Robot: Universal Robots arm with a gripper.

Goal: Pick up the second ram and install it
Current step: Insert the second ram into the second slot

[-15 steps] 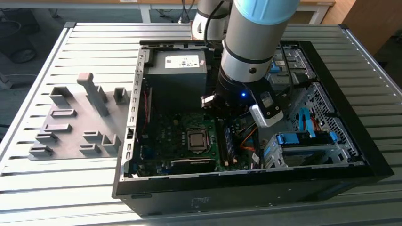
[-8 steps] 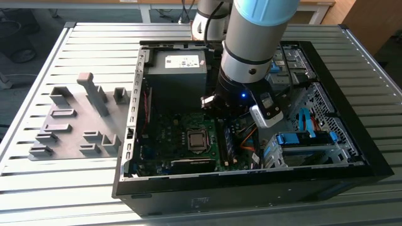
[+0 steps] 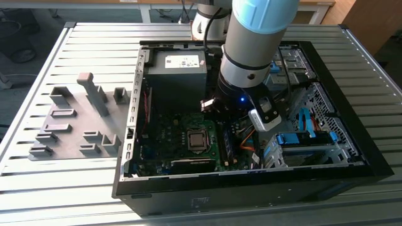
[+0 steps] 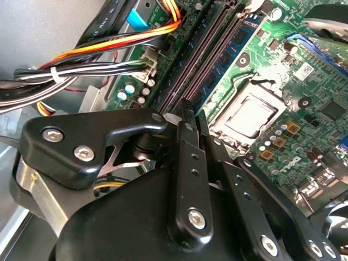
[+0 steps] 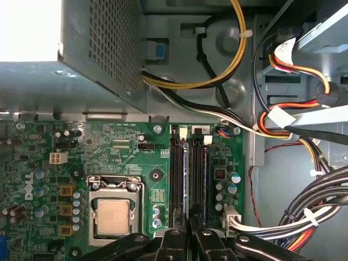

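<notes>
Standing edge-up in tool (image 4: 187, 117), second ram (image 5: 191, 179), over slots

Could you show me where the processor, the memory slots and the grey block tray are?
processor (image 5: 111, 216), first wrist view, its metal lid.
memory slots (image 5: 189, 179), first wrist view, middle of the slots.
grey block tray (image 3: 69, 136), exterior view, bare base plate.

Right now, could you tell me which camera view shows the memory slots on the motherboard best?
The first wrist view: the memory slots run full length, seen from above. The second wrist view shows them obliquely beyond the gripper. In the exterior view the arm partly covers them.
</notes>
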